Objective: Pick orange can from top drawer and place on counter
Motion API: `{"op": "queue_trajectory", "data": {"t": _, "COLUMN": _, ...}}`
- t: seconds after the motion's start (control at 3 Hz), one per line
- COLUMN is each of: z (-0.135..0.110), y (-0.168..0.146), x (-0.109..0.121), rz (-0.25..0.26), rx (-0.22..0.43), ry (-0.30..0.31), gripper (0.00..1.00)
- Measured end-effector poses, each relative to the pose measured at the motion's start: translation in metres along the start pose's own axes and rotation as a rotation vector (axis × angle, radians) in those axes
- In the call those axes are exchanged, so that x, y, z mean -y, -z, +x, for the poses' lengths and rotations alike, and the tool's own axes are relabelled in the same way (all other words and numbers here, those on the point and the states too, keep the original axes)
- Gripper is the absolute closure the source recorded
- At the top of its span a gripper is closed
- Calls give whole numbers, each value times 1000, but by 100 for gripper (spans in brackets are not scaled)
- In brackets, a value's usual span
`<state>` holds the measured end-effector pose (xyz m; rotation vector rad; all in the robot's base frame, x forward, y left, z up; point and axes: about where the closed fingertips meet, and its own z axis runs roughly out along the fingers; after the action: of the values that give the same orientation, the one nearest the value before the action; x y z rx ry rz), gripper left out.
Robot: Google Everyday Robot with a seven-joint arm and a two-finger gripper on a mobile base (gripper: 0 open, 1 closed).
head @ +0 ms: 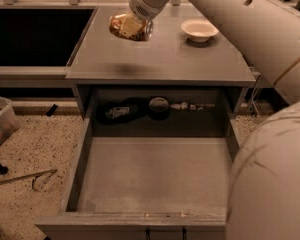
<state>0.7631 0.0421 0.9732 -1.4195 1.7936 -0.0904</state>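
Camera view: gripper (134,20) above flat grey surface (165,59) pinched dented orange-gold metal can (121,26); release from height risked can rolling off edge.

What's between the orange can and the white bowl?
Only bare counter, as the camera view shows. The tool grips the orange can above the counter's left rear; the white bowl sits to its right.

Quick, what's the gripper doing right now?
Gripper: closed on the small dented shiny orange-gold metal can, held above the flat grey counter.
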Motion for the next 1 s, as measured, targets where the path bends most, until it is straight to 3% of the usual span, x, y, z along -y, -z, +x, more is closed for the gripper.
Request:
{"op": "queue_trajectory", "data": {"t": 0.33, "z": 27, "y": -26, "x": 2, "rz": -24, "rx": -67, "ry": -30, "gripper": 100}}
{"op": "queue_trajectory", "data": {"t": 1.0, "z": 55, "y": -57, "x": -41, "rz": -161, "rx": -52, "ry": -39, "gripper": 100}}
